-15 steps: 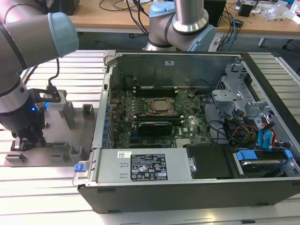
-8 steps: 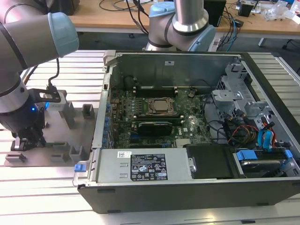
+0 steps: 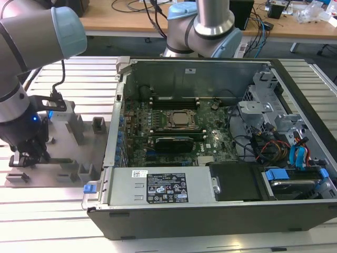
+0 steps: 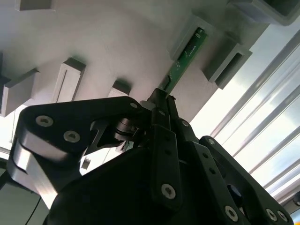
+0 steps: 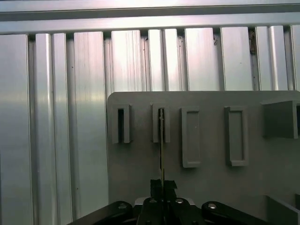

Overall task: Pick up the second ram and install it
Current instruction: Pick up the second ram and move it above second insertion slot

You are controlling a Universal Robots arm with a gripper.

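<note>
Grey arm (image 3: 31, 37) bent low, pincer (image 5: 162, 183) pointing down, clamped shut

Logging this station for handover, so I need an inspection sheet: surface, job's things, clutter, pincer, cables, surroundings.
Surface: ribbed aluminium table carrying a grey fixture plate and an open computer case.
Job's things: second ram standing on edge, far end in a holder block on the plate.
Clutter: plastic bag and odds and ends on the desk behind.
Pincer: pincer shut on the second ram's near end.
Cables: red, blue and black leads inside the case.
Surroundings: wooden desk behind the table.
</note>
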